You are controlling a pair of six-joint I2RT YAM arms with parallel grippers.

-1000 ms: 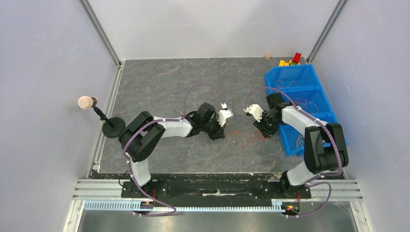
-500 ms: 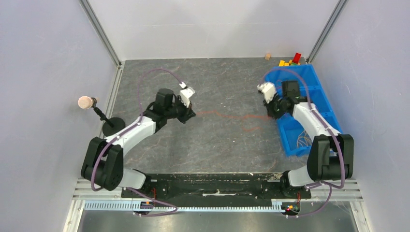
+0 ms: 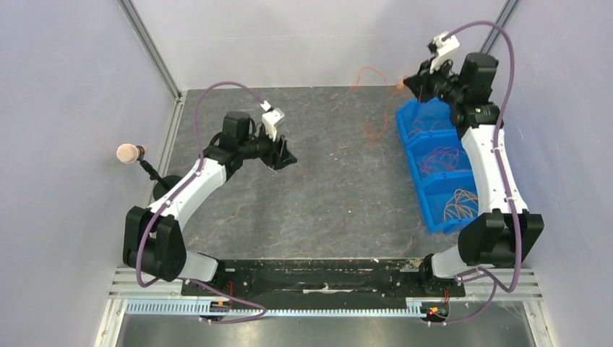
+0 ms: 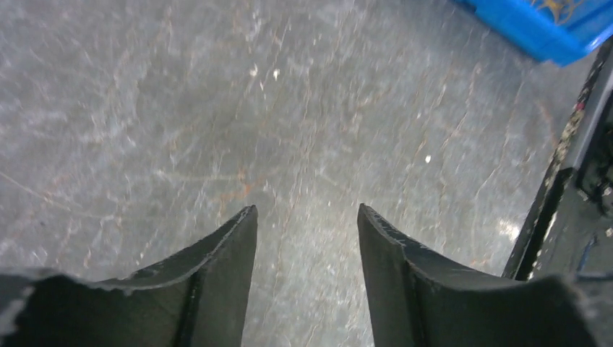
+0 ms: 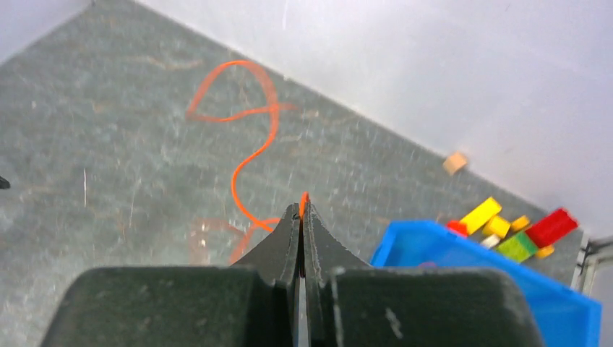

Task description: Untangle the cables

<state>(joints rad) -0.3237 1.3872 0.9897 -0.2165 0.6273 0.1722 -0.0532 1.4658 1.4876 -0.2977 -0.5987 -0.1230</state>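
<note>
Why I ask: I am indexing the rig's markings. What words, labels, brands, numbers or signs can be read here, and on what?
None: no text can be read in any view.
The blue bin, the coloured blocks, the orange cable, the left gripper and the right gripper show no print.
The white wrist mounts are too small to tell.

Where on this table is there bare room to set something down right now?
The grey stone-look tabletop looks bare across its middle and near half, between the open left jaws and the blue plastic three-compartment bin. The far right corner is crowded: the thin orange cable trails from the shut right jaws down beside the bin.
</note>
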